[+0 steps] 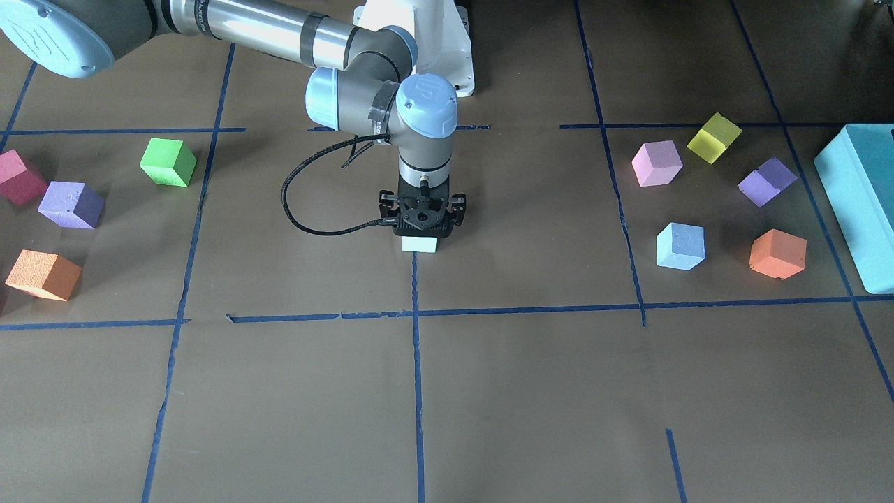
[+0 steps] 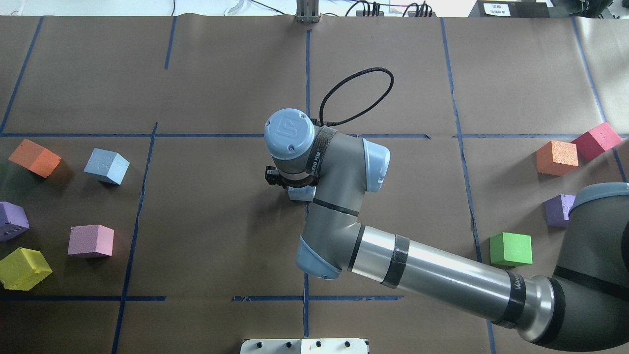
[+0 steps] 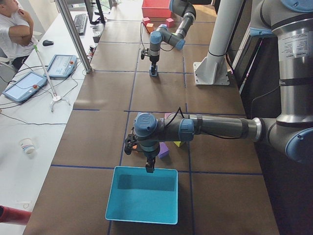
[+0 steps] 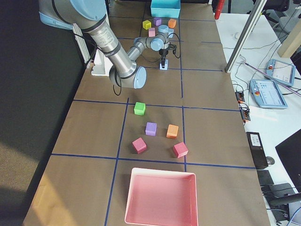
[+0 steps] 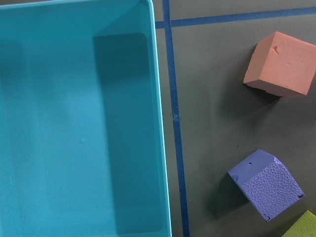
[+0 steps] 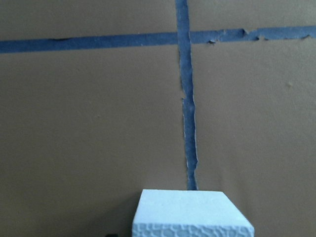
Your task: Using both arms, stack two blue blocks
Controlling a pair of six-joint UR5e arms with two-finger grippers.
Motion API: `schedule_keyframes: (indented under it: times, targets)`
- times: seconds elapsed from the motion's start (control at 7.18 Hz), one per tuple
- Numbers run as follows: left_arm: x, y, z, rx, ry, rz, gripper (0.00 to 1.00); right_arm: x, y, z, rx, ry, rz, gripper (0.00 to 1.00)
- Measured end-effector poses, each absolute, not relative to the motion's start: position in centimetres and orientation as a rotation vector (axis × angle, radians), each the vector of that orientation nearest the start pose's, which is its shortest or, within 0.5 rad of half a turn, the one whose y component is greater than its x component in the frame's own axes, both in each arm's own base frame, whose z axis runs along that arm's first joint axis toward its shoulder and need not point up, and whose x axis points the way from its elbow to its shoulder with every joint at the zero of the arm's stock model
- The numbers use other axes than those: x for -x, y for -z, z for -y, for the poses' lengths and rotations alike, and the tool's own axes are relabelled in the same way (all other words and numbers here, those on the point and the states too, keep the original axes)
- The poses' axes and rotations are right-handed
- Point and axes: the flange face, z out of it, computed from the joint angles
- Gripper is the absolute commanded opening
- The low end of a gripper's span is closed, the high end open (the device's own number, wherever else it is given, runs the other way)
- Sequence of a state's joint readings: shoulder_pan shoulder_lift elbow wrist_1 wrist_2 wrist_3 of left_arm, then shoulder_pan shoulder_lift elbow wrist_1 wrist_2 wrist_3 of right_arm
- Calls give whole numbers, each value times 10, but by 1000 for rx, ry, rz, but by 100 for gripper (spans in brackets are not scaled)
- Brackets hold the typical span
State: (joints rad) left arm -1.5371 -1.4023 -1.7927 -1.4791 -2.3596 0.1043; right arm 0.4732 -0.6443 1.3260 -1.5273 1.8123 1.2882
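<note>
A pale cyan blue block [image 1: 419, 245] rests on the paper at the table's centre, on a blue tape line. My right gripper [image 1: 422, 227] stands straight over it, and its fingers are opening. The right wrist view shows the block [image 6: 190, 213] at the bottom edge. The deeper sky blue block [image 1: 680, 246] lies on my left side and also shows in the overhead view [image 2: 106, 166]. My left gripper [image 3: 150, 168] shows only in the exterior left view, hanging over the teal box [image 3: 142, 200]. I cannot tell whether it is open or shut.
Near the sky blue block lie orange [image 2: 34, 157], purple [image 2: 12, 221], pink [image 2: 90, 241] and yellow [image 2: 23, 268] cubes. On my right lie green [image 2: 511, 249], purple [image 2: 559, 210], orange [image 2: 556, 157] and red [image 2: 595, 140] cubes. A pink tray [image 4: 160, 197] sits at the right end.
</note>
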Motion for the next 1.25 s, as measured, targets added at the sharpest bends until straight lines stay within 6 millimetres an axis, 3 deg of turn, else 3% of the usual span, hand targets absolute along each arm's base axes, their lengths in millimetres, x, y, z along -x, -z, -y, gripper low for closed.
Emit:
schedule_keyframes:
  times: [0.14,0.28,0.42,0.56,0.84,0.98,1.11,1.25]
  targets:
    - [48,-631,422,0,-120,-789,100,630,-166,466,-48,-100,786,100]
    - [47,-621,435,-33,-135,-786,100,597,-161,490,-37,-97,818,100]
    - [47,-605,455,-87,-157,-782,100,549,-176,522,-38,-62,828,100]
    - [46,-589,470,-139,-178,-780,100,484,-212,555,-54,-5,825,100]
    - [41,-559,484,-191,-167,-787,100,315,-314,607,-101,121,829,100]
    - [26,-540,485,-213,-164,-794,100,231,-370,610,-132,183,822,100]
    - [-1,-518,486,-242,-171,-809,100,156,-430,590,-162,244,798,100]
    - [-38,-500,486,-241,-154,-837,100,87,-486,555,-184,294,768,100]
